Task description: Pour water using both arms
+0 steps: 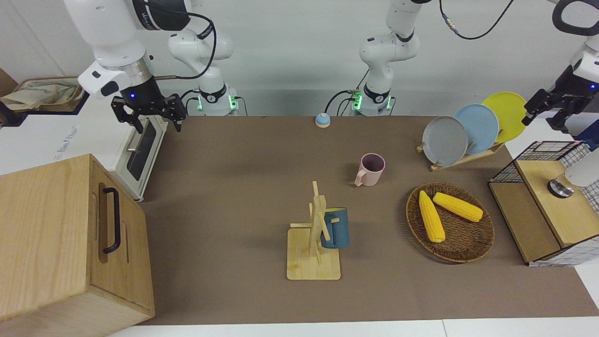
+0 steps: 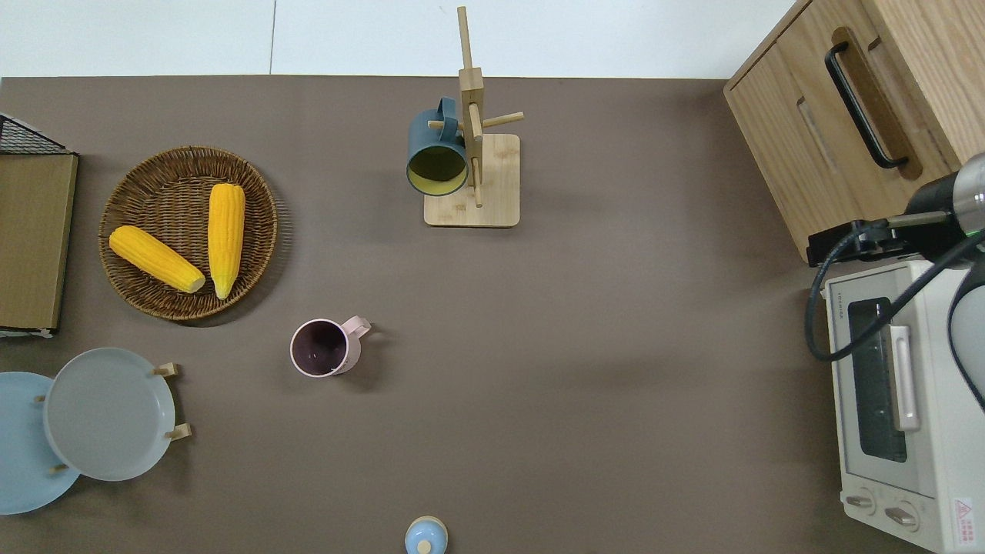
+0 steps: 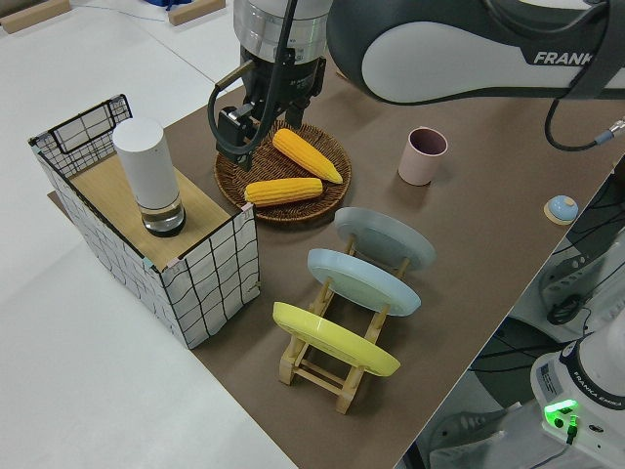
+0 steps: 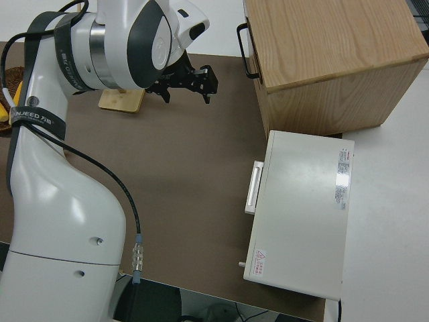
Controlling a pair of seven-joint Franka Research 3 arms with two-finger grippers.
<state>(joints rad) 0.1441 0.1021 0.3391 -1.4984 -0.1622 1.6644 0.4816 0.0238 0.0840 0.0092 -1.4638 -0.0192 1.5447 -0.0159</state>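
Right gripper (image 1: 149, 113), upper left of the front view, hangs with fingers spread and empty, pointing down over the table mat beside the toaster oven (image 1: 140, 150). Left gripper (image 1: 545, 112), upper right, looks parted and empty too, its arm cropped by the frame edge.

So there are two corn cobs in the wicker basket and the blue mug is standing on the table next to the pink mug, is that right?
Not quite. The two corn cobs are in the wicker basket, but the blue mug is not standing on the table beside the pink mug. It hangs on the wooden mug rack, farther from the robots than the pink mug. The front view shows this.
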